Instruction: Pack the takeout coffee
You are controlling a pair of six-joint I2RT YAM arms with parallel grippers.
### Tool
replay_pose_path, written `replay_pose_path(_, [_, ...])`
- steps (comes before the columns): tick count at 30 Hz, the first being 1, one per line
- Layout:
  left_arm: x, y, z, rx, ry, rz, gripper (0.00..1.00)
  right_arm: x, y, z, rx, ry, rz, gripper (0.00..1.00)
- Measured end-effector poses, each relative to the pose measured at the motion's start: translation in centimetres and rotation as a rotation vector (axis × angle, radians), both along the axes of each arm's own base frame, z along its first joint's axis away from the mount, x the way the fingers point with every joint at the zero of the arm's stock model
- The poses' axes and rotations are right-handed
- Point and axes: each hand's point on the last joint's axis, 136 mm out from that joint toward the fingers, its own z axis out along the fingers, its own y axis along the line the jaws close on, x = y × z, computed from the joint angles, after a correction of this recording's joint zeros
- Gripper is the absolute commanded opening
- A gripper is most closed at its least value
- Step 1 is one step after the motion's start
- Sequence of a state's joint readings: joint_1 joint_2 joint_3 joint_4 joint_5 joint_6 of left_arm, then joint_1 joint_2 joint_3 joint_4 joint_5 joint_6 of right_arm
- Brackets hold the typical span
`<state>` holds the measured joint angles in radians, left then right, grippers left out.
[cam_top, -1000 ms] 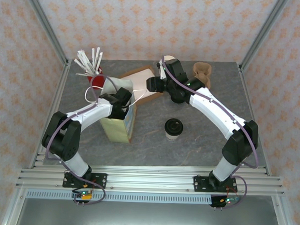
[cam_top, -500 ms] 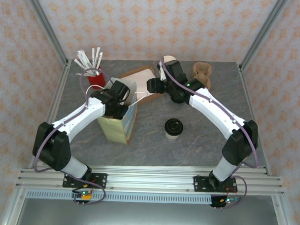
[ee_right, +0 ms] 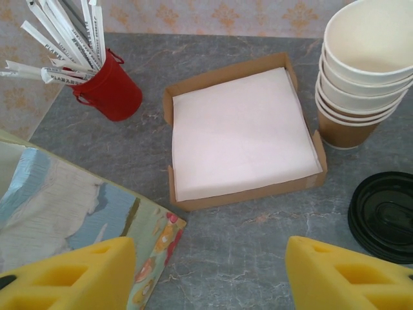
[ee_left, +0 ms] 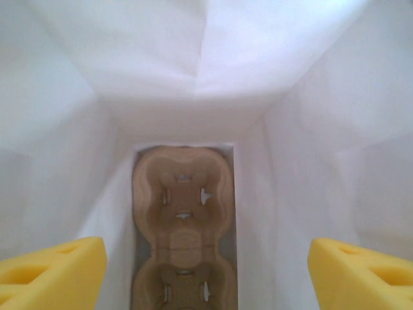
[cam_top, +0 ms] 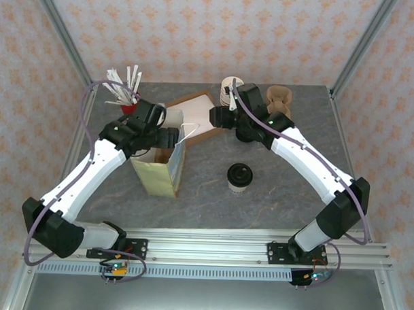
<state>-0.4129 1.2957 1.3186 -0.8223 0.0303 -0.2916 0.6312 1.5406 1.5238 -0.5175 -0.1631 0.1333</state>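
- The coffee (cam_top: 239, 178) stands upright on the table (cam_top: 273, 205) with its black lid on, closest to my bases, in the gap between my two arms and well apart from both hands
- Just to its left stands the bag (cam_top: 159, 172), upright with its mouth open to the top; the coffee is near it but not touching
- My left gripper (ee_left: 206, 265) hangs over the bag's mouth and points down inside; its yellow fingers (ee_left: 51, 265) are spread wide with nothing between them, so this hand is open and empty
- At the bottom of the bag, between the white walls, lies a brown pulp carrier (ee_left: 184, 213) with two cup wells showing
- My right gripper (ee_right: 210, 271) hovers farther back, above the table just past the bag's far corner; its jaws are also wide apart and hold nothing
- Ahead of that hand lies a cardboard tray (ee_right: 245, 194) with white napkins (ee_right: 242, 132) lying flat in it
- Right of the tray stands a stack of cups (ee_right: 358, 84), with loose black lids (ee_right: 384, 210) on the table in front of it
- Left of the tray, at the back, a red pot (ee_right: 113, 97) holds wrapped straws (ee_right: 58, 32)
- In the far right corner lies a brown paper thing (cam_top: 279, 100); I cannot tell what it is
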Motion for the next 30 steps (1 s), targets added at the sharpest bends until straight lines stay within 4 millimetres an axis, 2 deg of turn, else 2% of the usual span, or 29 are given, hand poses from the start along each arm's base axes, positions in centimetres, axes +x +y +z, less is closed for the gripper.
replay_pose_path(4, [-0.5,0.4,4.4,-0.051,-0.115,0.019,0.8,-0.2,-1.1,0.1,-0.022,-0.019,-0.029,0.66])
replay_pose_path(10, [-2.8,0.4,11.5,-0.17,-0.308,0.005,0.75,-0.8,-4.0,0.3,-0.043,-0.034,-0.077,0.68])
replay_pose_path(12, [-3.8,-0.4,13.2,-0.206,-0.345,-0.031,0.74,-1.3,-5.5,-0.2,-0.047,-0.018,-0.099,0.68])
replay_pose_path(14, [-4.5,-1.9,14.1,-0.235,-0.354,-0.086,0.73,-1.8,-7.1,-1.0,-0.033,0.019,-0.122,0.69])
replay_pose_path(18, [-6.1,-6.1,14.0,-0.254,-0.322,-0.232,0.73,-2.7,-11.8,-4.0,0.038,0.139,-0.219,0.72])
replay_pose_path(21, [-7.4,-10.4,13.2,-0.236,-0.279,-0.366,0.72,-3.7,-13.8,-7.2,0.104,0.259,-0.277,0.73])
replay_pose_path(24, [-8.2,-13.5,11.1,-0.192,-0.212,-0.454,0.71,-5.0,-12.7,-10.1,0.16,0.384,-0.25,0.75])
replay_pose_path(26, [-8.5,-14.8,9.7,-0.155,-0.173,-0.491,0.71,-5.9,-11.8,-11.3,0.191,0.444,-0.222,0.77])
replay_pose_path(30, [-9.1,-15.9,8.1,-0.114,-0.13,-0.526,0.71,-7.6,-11.0,-13.5,0.234,0.538,-0.192,0.79])
